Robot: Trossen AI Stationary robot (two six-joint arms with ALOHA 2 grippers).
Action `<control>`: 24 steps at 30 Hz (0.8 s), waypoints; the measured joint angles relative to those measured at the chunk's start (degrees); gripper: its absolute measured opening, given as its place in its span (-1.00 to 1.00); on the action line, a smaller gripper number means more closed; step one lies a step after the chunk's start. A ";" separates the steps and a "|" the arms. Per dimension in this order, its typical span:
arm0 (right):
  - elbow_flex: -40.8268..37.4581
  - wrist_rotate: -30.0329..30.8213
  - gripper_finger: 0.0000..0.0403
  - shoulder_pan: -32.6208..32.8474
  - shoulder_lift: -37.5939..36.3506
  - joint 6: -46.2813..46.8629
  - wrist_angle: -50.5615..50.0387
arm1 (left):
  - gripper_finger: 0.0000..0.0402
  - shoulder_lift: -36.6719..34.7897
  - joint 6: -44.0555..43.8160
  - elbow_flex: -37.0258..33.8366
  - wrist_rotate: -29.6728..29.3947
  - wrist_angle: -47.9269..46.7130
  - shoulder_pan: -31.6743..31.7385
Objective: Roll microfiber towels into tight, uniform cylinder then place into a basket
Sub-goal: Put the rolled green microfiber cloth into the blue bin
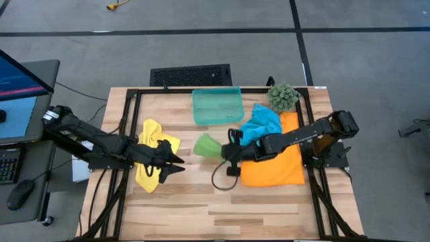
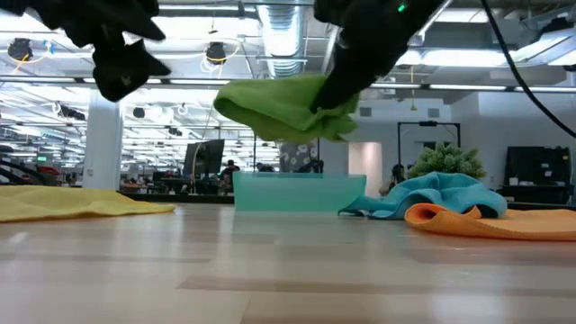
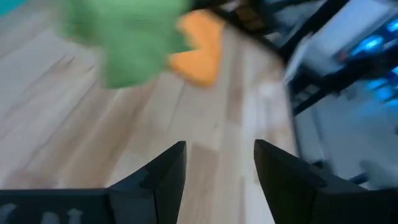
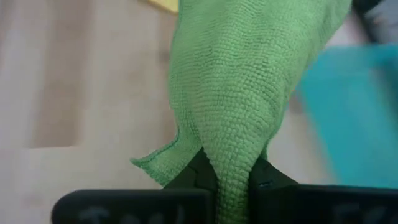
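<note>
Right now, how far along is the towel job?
Early. Done: nothing; the basket looks empty and no towel is rolled. In hand: the right gripper pinches the green towel, lifted off the table. Left gripper is open and empty beside the yellow towel. Blue towel and orange towel lie unrolled.

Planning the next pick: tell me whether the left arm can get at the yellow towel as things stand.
Probably yes. The left gripper hangs open and empty just past the yellow towel, which lies uncovered on the table. The right gripper, holding the green towel, is off to the side.
</note>
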 joint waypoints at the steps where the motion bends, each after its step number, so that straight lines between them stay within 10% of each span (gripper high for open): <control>1: 0.00 1.87 -0.79 -1.03 0.00 -2.75 0.38 | -0.10 -0.13 0.85 -1.82 0.02 3.94 -0.03; 24: 0.07 20.01 -0.82 -28.40 10.91 -69.20 22.10 | -0.10 -0.07 22.23 -5.08 -12.40 7.03 0.54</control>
